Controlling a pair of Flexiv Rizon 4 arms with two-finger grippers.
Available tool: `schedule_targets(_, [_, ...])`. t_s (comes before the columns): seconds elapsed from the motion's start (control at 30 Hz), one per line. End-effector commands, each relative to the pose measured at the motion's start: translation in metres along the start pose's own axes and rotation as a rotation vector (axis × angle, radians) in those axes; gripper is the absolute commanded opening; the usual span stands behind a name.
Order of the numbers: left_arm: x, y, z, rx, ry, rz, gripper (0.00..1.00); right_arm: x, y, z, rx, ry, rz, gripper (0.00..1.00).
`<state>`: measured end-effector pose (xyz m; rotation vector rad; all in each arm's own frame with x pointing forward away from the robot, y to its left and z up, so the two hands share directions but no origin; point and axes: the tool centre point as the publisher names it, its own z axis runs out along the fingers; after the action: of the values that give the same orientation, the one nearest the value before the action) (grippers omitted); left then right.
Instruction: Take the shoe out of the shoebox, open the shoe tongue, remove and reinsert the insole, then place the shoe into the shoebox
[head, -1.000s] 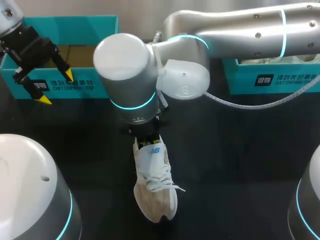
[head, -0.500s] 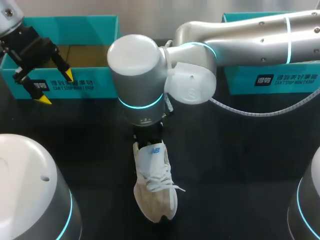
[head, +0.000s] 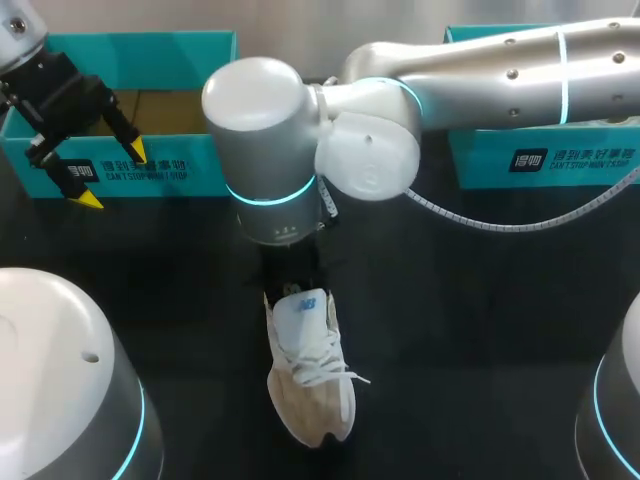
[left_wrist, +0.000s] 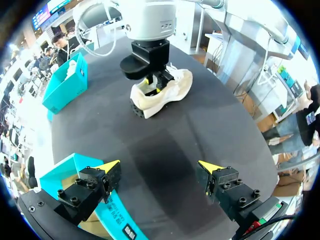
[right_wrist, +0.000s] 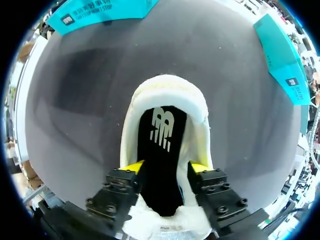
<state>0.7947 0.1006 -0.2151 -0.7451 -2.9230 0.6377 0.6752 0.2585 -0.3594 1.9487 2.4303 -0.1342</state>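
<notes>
Clearly the shoe (head: 312, 390) is out of the shoebox (head: 140, 45) and lies on the bench (head: 480, 330), so the first step looks done. The right fingers (right_wrist: 132, 167) stand partly spread down inside its opening, apparently against the side walls. The black insole (right_wrist: 162, 150) lies flat between them, unpinched as far as I can see, and the tongue (head: 300, 308) is just in front of them. Whether the insole has been out yet cannot be told. Returning the shoe to the box remains. The left fingers (left_wrist: 111, 166) gape wide and empty over the shoebox, the shoe well ahead of them.
</notes>
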Motion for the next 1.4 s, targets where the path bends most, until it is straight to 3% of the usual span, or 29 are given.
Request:
schedule_targets(0.03, [0.001,0.0,0.0,-0.002,0.0,0.0,1.0,-0.001,-0.002,0.006,0.02,0.001,0.002,0.98])
schedule_targets(0.33, [0.001,0.0,0.0,-0.002,0.0,0.0,1.0,-0.001,-0.006,0.0,0.04,-0.057,0.018,1.0])
schedule_targets(0.53, [0.001,0.0,0.0,-0.002,0.0,0.0,1.0,0.0,-0.006,-0.007,-0.007,-0.093,-0.002,1.0])
schedule_targets(0.77, [0.001,0.0,0.0,-0.002,0.0,0.0,1.0,0.001,0.001,-0.003,-0.031,-0.056,-0.046,1.0])
schedule_targets(1.03, [0.001,0.0,0.0,-0.002,0.0,0.0,1.0,-0.002,-0.005,-0.003,-0.031,0.009,-0.088,1.0])
schedule_targets(1.4, [0.001,0.0,0.0,-0.002,0.0,0.0,1.0,0.005,0.006,-0.002,-0.043,-0.015,-0.222,1.0])
